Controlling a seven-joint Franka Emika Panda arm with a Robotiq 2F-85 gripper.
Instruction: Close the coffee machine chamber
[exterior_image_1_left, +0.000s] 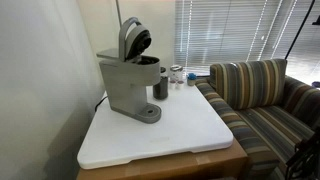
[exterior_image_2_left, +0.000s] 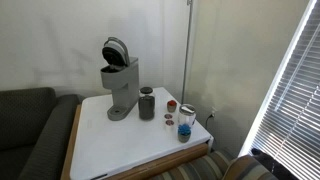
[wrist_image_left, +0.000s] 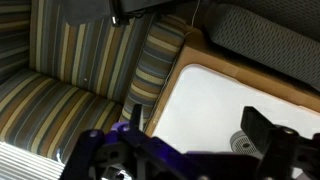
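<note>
While its jaws stand apart, the hand (wrist_image_left: 185, 152) overlooks the striped couch (wrist_image_left: 60, 90).

In the wrist view the tool (wrist_image_left: 185, 160) is dark and blurred, its base cut off by the bottom edge. In the first exterior view the small jars (exterior_image_1_left: 177, 75) (exterior_image_2_left: 186, 122) on the counter (exterior_image_1_left: 190, 132) are too small to identify. The striped sofa (exterior_image_1_left: 262, 90) runs past the right edge.

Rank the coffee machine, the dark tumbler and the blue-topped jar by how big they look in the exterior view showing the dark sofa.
1. Coffee machine, clearly the largest.
2. Dark tumbler.
3. Blue-topped jar, which looks smallest even though it stands nearer the camera than the tumbler.
</note>
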